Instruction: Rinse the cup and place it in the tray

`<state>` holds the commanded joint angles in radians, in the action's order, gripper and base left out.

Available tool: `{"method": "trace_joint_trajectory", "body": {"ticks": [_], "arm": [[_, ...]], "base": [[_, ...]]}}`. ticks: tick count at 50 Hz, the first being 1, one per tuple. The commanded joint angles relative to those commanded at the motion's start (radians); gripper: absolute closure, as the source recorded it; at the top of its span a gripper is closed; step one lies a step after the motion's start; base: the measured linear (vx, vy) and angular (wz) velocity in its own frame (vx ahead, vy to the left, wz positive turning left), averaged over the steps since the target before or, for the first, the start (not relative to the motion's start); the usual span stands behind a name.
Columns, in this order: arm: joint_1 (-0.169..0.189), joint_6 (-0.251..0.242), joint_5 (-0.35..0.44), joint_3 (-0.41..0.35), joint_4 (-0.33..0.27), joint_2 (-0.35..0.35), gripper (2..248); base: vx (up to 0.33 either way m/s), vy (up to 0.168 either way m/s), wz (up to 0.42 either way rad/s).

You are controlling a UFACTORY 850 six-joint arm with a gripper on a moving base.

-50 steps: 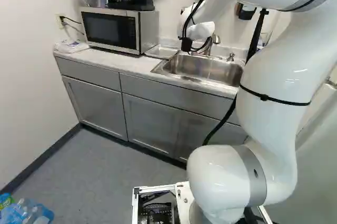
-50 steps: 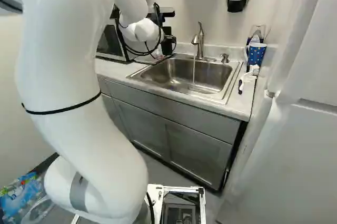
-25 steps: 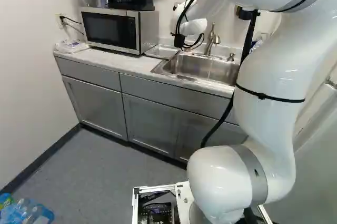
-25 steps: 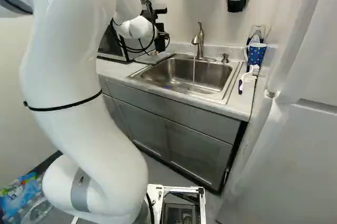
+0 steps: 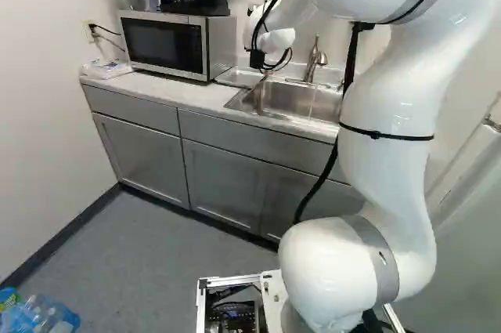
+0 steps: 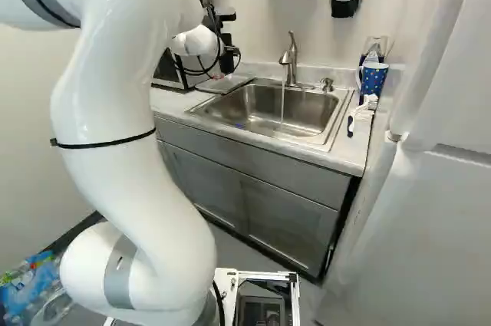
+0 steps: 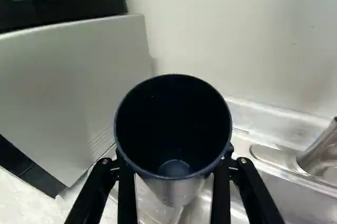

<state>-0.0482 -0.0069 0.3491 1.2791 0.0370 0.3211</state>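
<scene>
pale wall point(image 7: 237, 34) ahead; the claw point(image 6: 229, 56) clasps a dark blue cup point(image 7: 174, 113) near the microwave point(image 5: 168, 43).

White walls point(image 5: 47, 74) | gray floor point(image 5: 172, 247), dark baseboard point(image 5: 59, 235) | gray cabinets point(image 5: 141, 157) under pale counter point(image 5: 168, 92) | microwave point(image 5: 168, 45) toward counter's left end | tall white panel point(image 6: 430, 226) beside right end

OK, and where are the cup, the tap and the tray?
Cup point(image 7: 174, 113), wrist view: dark inside wall.
Tap point(image 6: 291, 71), right base view: upright metal body.
Tray point(image 5: 238, 77), left base view: bare flat surface.
</scene>
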Motion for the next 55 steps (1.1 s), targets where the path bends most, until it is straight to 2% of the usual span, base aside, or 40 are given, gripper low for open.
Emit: {"method": "trace_joint_trajectory", "body": {"ticks": [21,35,55], "arm": [[-0.036,0.000,-0.042,0.107,0.000,0.090,125],[-0.064,0.000,-0.042,0.158,0.000,0.132,125],[-0.068,0.000,-0.042,0.172,0.000,0.173,125]], "base": [[0.000,0.000,0.000],[0.000,0.000,0.000],[0.000,0.000,0.000]]}}
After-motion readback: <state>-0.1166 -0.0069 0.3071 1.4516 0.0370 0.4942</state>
